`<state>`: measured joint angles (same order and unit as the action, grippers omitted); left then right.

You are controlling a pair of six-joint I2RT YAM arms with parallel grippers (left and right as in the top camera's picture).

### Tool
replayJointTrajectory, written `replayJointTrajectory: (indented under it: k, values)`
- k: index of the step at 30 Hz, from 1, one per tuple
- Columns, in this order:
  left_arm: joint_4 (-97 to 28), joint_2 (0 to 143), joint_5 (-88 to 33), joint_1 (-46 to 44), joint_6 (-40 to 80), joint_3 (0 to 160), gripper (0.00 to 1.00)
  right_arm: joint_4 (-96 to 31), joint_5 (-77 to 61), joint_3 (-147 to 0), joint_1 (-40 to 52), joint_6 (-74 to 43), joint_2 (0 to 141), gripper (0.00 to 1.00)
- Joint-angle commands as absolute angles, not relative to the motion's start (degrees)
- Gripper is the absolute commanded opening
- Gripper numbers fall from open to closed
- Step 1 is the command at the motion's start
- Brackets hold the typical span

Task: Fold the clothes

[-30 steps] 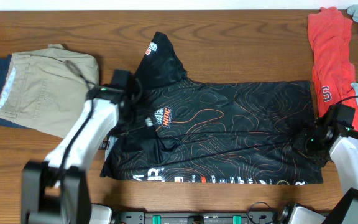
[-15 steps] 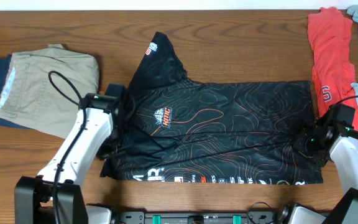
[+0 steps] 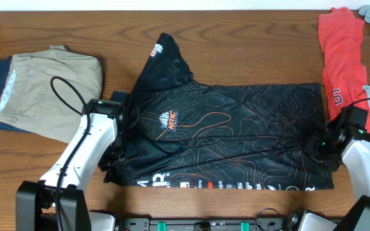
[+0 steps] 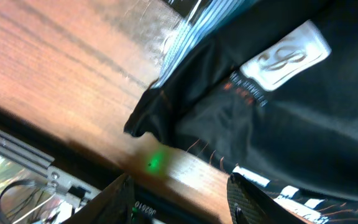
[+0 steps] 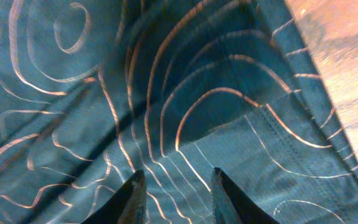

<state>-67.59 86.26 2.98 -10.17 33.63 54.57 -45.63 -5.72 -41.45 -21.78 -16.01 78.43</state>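
Midway across the brown wooden table [image 3: 249, 38], the black contour-printed sports jersey [image 3: 236, 135] lay flat, your left gripper [image 4: 180, 198] and right gripper [image 5: 174, 194] spread and empty, so pinching opposite edges evenly looked wisest.

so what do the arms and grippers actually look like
Both arms have white links with black joints. A thin black cable loops off the left arm and another off the right arm. The left gripper and right gripper each have two dark, tapered fingers.
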Motion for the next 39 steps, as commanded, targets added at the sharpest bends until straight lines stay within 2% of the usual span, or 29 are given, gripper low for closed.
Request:
replayJointTrajectory:
  k: [1, 4, 8, 17, 27, 32, 39]
  values:
    - [-64.69, 86.46, 2.96, -10.04, 33.69, 56.12, 0.55, -46.15, -5.37, -45.91, -21.21, -15.57, 75.31, 0.36]
    - [-60.29, 86.46, 1.26, -10.04, 33.30, 56.12, 0.59, -45.84, -5.34, -47.44, -21.21, -15.55, 73.69, 0.40]
    - [-55.66, 86.48, 0.64, -10.04, 33.23, 55.66, 0.62, -45.80, -3.92, -47.24, -21.19, -15.55, 73.76, 0.40]
    - [-53.34, 86.50, 0.62, -10.04, 33.32, 51.64, 0.61, -42.09, -0.38, -41.01, -21.19, -15.84, 78.26, 0.40]
    - [-40.77, 86.50, -2.00, -10.04, 33.28, 40.88, 0.61, -35.31, 1.87, -34.89, -21.21, -15.90, 79.40, 0.40]
    - [-38.09, 86.50, -5.65, -10.04, 33.34, 36.12, 0.61, -36.95, 8.93, -31.33, -21.21, -22.65, 79.40, 0.41]
    - [-42.89, 86.48, -11.05, -10.04, 33.34, 33.50, 0.63, -41.71, 14.74, -28.38, -22.17, -35.31, 79.40, 0.42]
